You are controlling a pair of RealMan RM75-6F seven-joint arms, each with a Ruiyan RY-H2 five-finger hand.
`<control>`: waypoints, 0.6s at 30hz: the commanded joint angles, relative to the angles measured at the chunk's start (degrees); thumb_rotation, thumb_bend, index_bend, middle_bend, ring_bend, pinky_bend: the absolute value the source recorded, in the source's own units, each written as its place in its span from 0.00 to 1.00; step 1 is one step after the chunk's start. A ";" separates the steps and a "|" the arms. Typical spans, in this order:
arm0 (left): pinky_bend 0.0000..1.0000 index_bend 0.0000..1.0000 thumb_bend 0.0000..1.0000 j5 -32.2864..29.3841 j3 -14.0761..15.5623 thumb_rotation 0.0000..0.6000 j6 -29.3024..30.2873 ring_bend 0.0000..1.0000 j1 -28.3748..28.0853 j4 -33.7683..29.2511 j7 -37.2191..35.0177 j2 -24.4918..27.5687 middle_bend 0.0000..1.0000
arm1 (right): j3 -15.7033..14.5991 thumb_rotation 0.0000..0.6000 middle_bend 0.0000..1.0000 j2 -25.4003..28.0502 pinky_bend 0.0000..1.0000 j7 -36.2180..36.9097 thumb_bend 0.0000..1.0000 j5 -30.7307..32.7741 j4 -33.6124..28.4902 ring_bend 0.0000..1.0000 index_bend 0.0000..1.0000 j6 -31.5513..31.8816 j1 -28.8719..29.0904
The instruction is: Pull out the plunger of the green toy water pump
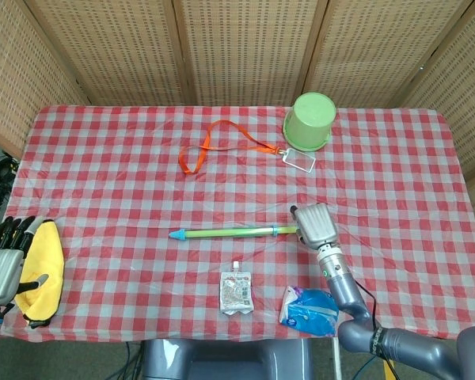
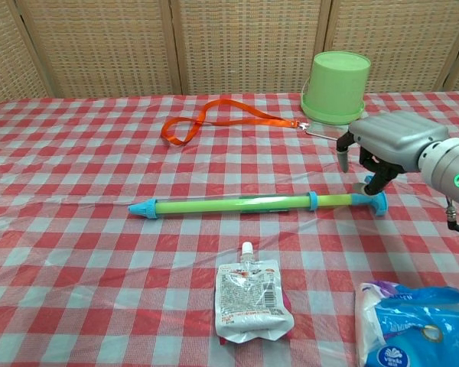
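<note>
We are hovering our right hand (image 2: 382, 145), fingers curled down but not yet gripping, over the handle (image 2: 378, 203) ending the pump (image 2: 237, 204), which is lying lengthwise leftward.

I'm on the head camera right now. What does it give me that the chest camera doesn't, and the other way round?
Only the head view shows the left hand at the table's near-left corner, beside a yellow cloth.

Only the chest view shows the right hand's fingers curling down over the blue T-handle; whether they grip it is unclear.

Both show the right hand, the green toy water pump, the orange lanyard, the green bucket, the pouch and the blue packet.
</note>
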 commanded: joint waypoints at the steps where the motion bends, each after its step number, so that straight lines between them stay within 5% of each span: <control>1: 0.00 0.00 0.07 -0.03 0.02 1.00 -0.04 0.00 -0.04 -0.02 0.27 -0.07 0.00 | -0.47 1.00 0.97 -0.14 0.65 0.19 0.50 0.35 0.39 0.90 0.49 -0.15 0.06; 18: 0.00 0.00 0.07 -0.49 0.22 1.00 -0.59 0.00 -0.35 -0.04 2.14 -0.82 0.00 | -2.45 1.00 0.97 -2.53 0.65 4.00 0.50 2.39 7.46 0.90 0.47 -2.82 1.09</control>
